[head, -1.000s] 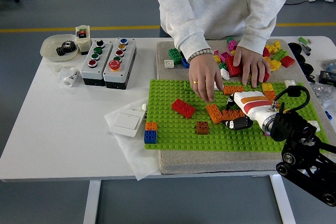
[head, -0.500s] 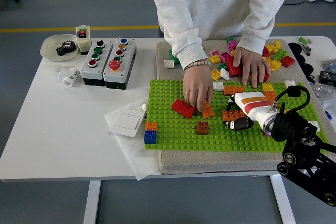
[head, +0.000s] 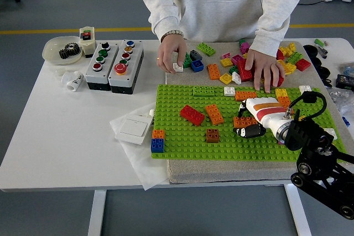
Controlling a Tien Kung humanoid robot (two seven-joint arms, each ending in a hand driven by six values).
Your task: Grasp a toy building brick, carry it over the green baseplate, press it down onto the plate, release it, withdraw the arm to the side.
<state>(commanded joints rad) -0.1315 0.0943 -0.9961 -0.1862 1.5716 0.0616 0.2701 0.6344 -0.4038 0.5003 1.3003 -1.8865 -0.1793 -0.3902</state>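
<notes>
The person's hand (head: 172,53) has pulled back off the green baseplate (head: 182,142) to a white brick (head: 177,67). My right hand (head: 255,122) rests on the plate, fingers curled over an orange brick (head: 243,121).

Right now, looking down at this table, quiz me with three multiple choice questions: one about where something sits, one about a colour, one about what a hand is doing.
1. Where is the brown square brick?
A on the green studded baseplate
B in the white bowl
C on the grey button box

2. What colour is the brick just behind the blue brick at the plate's left corner?
A yellow
B orange
C pink

3. What is the robot's right hand doing?
A hanging off the table
B pressing a button
C resting over the plate by an orange brick

Answers: A, it stands on the studs; B, the orange brick is behind it; C, it lies over the plate.
</notes>
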